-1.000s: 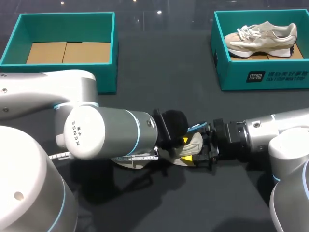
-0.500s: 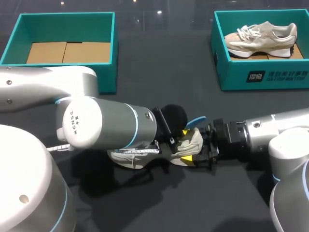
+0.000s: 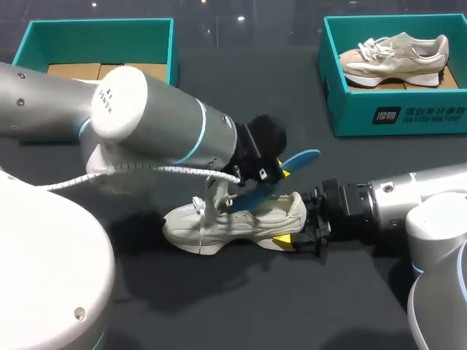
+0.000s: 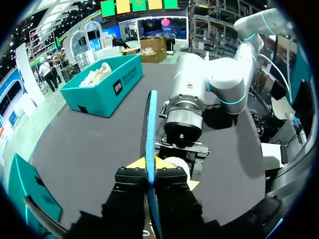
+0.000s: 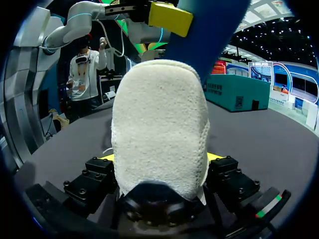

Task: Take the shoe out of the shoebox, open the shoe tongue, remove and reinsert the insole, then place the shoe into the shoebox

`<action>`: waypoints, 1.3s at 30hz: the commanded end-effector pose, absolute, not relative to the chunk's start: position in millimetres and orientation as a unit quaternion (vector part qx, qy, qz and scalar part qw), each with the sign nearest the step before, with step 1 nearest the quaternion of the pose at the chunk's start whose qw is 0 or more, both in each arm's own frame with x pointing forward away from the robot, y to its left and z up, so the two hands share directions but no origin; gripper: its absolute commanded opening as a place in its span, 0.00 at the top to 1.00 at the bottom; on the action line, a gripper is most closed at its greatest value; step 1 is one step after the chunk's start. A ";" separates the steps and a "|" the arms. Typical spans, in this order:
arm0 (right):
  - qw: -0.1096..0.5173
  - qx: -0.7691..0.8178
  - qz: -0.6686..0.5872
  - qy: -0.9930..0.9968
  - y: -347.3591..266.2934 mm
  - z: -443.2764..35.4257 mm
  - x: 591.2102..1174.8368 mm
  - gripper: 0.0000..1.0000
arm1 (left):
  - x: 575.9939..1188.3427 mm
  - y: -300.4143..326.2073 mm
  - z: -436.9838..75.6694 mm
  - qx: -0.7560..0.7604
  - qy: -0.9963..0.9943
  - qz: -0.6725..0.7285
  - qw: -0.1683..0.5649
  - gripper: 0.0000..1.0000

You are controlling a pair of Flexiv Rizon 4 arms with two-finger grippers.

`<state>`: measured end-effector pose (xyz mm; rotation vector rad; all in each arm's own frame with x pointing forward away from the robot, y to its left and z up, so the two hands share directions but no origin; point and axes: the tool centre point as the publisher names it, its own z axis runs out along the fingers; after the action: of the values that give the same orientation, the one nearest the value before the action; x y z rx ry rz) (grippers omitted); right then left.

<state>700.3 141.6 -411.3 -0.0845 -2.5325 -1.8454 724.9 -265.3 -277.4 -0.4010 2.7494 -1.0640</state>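
A cream sneaker lies on the dark table, toe pointing left. My right gripper is shut on its heel; in the right wrist view the heel fills the space between the two fingers. Above the shoe, my left gripper is shut on a blue insole, which slants upward with its lower end still at the shoe's opening. In the left wrist view the insole stands edge-on between the yellow tips of the left gripper, with the right arm ahead.
A teal shoebox at the back right holds a second cream sneaker. Another teal box with a cardboard floor stands at the back left, partly hidden by my left arm.
My left gripper shut on the blue insole and rose, drawing it up out of the shoe. The left arm swung up and back, uncovering the shoe. The right gripper kept its hold.
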 end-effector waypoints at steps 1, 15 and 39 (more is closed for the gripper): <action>0.003 -0.028 -0.587 -0.809 142.8 -412.4 699.0 1.00 | 731.8 -266.7 -257.3 -0.112 0.932 -0.345 0.007 1.00; 0.003 -0.028 -0.587 -0.809 142.8 -412.4 699.0 1.00 | 714.3 -259.0 -188.9 0.002 0.909 -0.402 -0.109 1.00; 0.003 -0.028 -0.587 -0.809 142.8 -412.4 699.0 1.00 | 691.0 -223.3 -119.5 0.052 0.836 -0.536 -0.104 1.00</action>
<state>700.3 141.6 -411.3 -0.0845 -2.5326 -1.8454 702.5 -233.6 -126.7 0.2133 2.8790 -1.7450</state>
